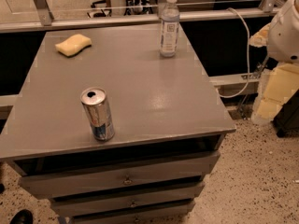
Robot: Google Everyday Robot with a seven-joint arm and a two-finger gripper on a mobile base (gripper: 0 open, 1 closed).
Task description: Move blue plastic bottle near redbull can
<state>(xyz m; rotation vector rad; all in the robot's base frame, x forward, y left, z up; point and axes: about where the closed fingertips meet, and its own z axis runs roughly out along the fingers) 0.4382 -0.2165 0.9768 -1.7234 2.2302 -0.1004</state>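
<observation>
Cabinet top: three things stand on it, well apart.
- blue plastic bottle, upright, far edge, right of centre.
- redbull can, upright, near front edge, left side.
- yellow sponge, flat, far left corner.

Open lane: bare surface runs diagonally between bottle and can; front right corner bare too.

Behind the far edge, a metal rail. White cable loops past the far right corner.

Gripper sits off the table, beyond the right edge.

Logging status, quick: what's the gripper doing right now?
Gripper: partly in view, open and holding still; a white arm segment shows at the right edge.
</observation>
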